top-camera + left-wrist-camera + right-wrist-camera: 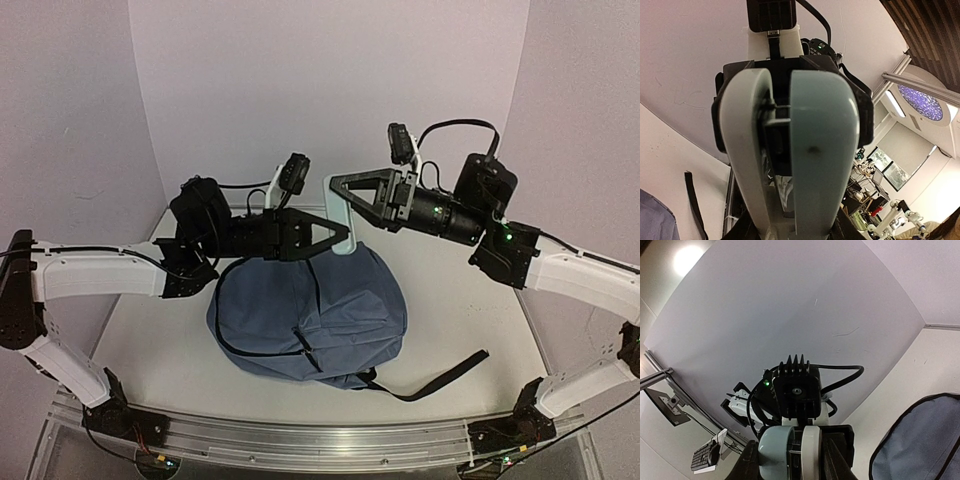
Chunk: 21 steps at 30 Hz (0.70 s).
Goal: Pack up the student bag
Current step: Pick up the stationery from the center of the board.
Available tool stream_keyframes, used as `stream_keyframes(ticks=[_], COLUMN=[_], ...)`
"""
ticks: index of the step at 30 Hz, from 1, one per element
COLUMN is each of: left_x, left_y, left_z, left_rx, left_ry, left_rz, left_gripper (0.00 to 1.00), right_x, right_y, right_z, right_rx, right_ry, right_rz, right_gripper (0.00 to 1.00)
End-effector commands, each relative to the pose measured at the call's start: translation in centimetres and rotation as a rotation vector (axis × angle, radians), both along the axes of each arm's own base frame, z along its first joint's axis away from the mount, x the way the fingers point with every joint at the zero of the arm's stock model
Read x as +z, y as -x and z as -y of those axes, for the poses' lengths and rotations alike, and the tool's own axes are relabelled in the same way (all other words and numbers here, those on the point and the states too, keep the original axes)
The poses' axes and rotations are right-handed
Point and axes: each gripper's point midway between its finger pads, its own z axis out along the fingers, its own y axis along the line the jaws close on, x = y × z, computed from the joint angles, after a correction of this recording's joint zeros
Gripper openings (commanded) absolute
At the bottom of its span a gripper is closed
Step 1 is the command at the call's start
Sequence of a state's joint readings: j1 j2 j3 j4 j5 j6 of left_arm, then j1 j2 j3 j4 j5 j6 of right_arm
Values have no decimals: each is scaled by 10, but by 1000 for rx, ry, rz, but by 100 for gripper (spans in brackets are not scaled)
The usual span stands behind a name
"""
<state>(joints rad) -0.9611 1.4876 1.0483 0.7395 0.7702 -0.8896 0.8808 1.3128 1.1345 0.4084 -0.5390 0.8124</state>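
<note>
L tool point(342, 240), R tool point(338, 200), bag point(320, 310) whole overhead only

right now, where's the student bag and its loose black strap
student bag point(330, 300), top external view, middle of its blue fabric
loose black strap point(455, 371), top external view, midway along its free length

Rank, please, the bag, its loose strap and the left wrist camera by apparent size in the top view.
1. bag
2-3. Unsure: the strap is longer, while the left wrist camera is bulkier and nearer the lens.
</note>
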Motion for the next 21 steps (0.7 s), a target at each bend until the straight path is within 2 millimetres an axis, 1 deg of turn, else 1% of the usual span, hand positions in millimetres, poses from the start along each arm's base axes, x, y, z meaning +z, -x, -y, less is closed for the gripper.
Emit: stream_keyframes(ticks=[1,2,5,7,9,11,14,17,19,20,21], left_x=[0,-3,-19,-38,-60,-81,-118,-147,-163,-169,-174], left_y=[-4,-8,-23,-40,-54,-69,-86,-94,-96,-97,-98], left_z=[-2,-3,-6,-15,-28,-47,-76,-99,-110,-114,-116], left_rx=[26,43,122,210,283,361,459,528,560,570,572], left_ry=[21,6,-68,-146,-223,-286,-405,-514,-571,-591,-605], left_rz=[1,-11,-60,-116,-180,-248,-371,-458,-497,-515,-528], left_gripper=[3,1,0,0,0,0,0,0,0,0,0], right_x=[11,2,-24,-42,-55,-70,-100,-136,-155,-164,-169], right_y=[-5,-14,-35,-48,-58,-69,-85,-92,-92,-92,-92], right_z=[7,9,19,29,39,51,65,62,54,49,44], right_rx=[-67,-124,-263,-358,-431,-524,-639,-679,-674,-670,-667], right_ry=[-24,16,130,213,274,338,481,644,728,772,803], right_rz=[39,39,34,31,28,5,-35,-62,-68,-68,-64], right_gripper=[8,20,50,68,81,84,82,72,66,64,63])
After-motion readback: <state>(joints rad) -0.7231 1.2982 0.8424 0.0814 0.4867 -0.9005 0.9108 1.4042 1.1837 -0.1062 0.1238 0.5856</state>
